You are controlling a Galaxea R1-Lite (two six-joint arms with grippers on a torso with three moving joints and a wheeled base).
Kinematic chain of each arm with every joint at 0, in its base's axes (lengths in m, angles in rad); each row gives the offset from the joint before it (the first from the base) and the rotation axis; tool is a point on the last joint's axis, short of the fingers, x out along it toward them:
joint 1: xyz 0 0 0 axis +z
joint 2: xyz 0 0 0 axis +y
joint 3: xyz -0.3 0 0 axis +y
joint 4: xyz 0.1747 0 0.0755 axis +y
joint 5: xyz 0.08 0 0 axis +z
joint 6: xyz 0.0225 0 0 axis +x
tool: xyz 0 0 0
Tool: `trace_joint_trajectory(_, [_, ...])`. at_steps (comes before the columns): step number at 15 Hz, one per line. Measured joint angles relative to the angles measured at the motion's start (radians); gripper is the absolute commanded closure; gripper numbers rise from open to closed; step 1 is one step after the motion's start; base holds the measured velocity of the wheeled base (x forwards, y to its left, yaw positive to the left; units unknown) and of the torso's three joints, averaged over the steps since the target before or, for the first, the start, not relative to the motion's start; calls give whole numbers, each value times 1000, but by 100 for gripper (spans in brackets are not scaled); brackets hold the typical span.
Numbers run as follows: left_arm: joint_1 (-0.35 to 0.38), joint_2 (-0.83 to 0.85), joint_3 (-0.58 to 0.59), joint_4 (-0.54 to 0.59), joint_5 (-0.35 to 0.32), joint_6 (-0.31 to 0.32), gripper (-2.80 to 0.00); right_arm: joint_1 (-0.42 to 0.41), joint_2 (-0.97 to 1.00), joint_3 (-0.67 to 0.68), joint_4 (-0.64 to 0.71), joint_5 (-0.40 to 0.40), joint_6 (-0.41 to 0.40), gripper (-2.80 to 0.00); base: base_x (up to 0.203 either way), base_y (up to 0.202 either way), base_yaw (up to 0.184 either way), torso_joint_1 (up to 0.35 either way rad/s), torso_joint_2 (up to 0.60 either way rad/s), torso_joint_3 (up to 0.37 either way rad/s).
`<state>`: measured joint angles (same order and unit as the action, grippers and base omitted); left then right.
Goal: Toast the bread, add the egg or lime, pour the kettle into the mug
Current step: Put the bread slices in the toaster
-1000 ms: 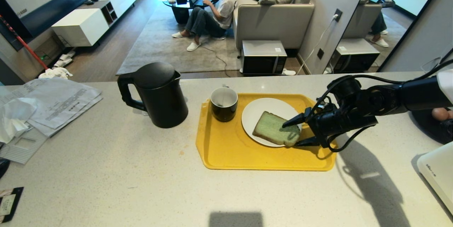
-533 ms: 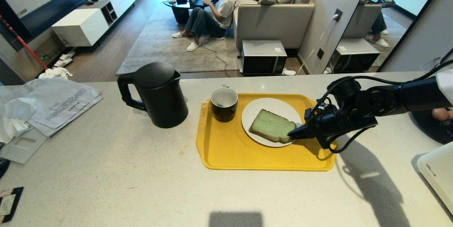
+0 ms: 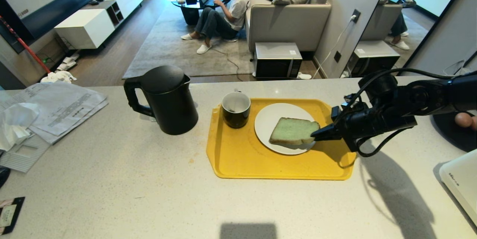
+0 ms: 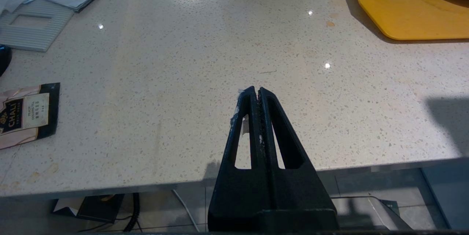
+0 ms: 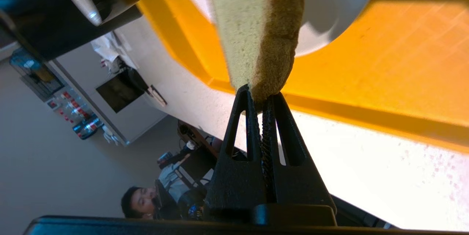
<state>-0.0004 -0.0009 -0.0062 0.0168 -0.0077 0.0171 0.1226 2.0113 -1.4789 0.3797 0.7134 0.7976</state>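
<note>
Bread [image 3: 293, 131] sits right of centre in the head view, above the white plate [image 3: 269, 118], its edge pinched by the right end effector [image 3: 316, 134]; left end effector [image 4: 255, 92] is closed, empty, over the bench [image 4: 183, 81].

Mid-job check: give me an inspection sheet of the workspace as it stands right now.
Surface: pale speckled counter.
Job's things: bread partly lifted off white plate on yellow tray; mug on tray; kettle left of it; eggs at right edge.
Clutter: papers, tea sachet.
Grippers: right gripper shut on bread's corner; left gripper shut, empty, at counter's near edge.
Cables: black loops on right arm.
Surroundings: seated person, microwave on floor.
</note>
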Motion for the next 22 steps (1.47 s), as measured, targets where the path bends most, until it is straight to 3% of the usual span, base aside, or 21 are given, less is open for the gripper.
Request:
trace_joint_trajectory(4, [0,0,0,0,0,0,0,0,-165,36,52,-10,-79,0,0,0,0,0,0,0])
trace_joint_trajectory(6, [0,0,0,0,0,0,0,0,-254,38,135,-41,-165,0,0,0,0,0,0,0])
trace_joint_trajectory(10, [0,0,0,0,0,-1,0,2,-396,12,330,-249,-427,0,0,0,0,0,0,0])
trace_joint_trajectory(17, [0,0,0,0,0,0,0,1,-566,5,410,-471,-718,0,0,0,0,0,0,0])
trace_joint_trajectory(19, [0,0,0,0,0,0,0,0,-610,5,443,-514,-770,0,0,0,0,0,0,0])
trace_joint_trajectory(22, [0,0,0,0,0,0,0,0,-680,7,464,-547,-784,0,0,0,0,0,0,0])
